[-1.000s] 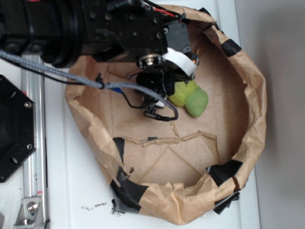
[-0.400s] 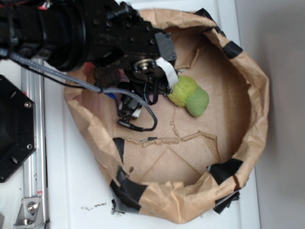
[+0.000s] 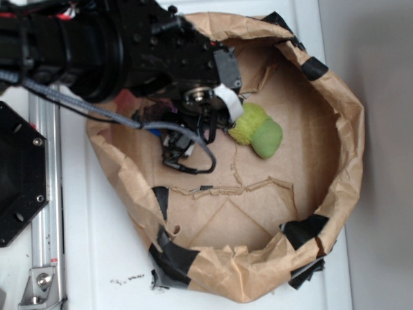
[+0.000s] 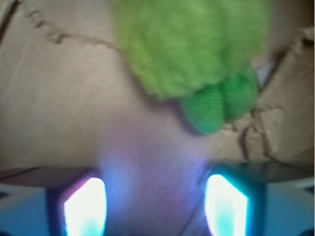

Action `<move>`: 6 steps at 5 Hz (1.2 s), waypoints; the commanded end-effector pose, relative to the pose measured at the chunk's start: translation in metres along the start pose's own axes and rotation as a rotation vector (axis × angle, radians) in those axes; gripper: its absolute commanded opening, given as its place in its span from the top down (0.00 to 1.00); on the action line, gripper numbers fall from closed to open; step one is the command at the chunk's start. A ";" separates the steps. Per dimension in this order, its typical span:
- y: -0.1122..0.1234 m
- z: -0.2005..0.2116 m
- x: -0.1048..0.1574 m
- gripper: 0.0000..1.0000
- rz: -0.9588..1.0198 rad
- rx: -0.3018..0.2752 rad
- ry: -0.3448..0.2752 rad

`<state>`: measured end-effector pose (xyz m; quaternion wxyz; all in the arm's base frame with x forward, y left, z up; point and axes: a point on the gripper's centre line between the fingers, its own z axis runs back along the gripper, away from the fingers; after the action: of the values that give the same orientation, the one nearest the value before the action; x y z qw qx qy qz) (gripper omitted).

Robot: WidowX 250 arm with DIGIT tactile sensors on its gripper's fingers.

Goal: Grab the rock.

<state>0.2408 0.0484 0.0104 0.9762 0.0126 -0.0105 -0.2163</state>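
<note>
Gripper (image 4: pixel 155 201) sits low inside the paper-bag bin (image 3: pixel 342 129), approx 10 o'clock of its floor, w/ the fuzzy green toy (image 3: pixel 257 131) just beside it at 3 o'clock. Rock isn't visible in either view; possibly under the arm (image 3: pixel 97 45), can't tell. Risk: closing now would likely catch nothing, since the wrist view has the toy dead ahead at 12 o'clock and no stone in sight. Fingers (image 4: pixel 84 205) spread apart, bare brown paper between them, holding nothing, touching nothing I can see.
</note>
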 end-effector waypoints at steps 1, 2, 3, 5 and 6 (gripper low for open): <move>-0.001 0.002 0.008 1.00 -0.003 0.038 -0.003; 0.000 0.011 0.004 0.00 0.013 -0.013 -0.020; 0.006 0.041 -0.005 0.00 0.112 -0.090 -0.047; 0.012 0.072 -0.017 0.00 0.176 -0.098 -0.075; 0.008 0.067 -0.023 0.00 0.177 -0.120 -0.037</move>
<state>0.2166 0.0599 0.0676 0.9885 -0.0613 0.0040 -0.1383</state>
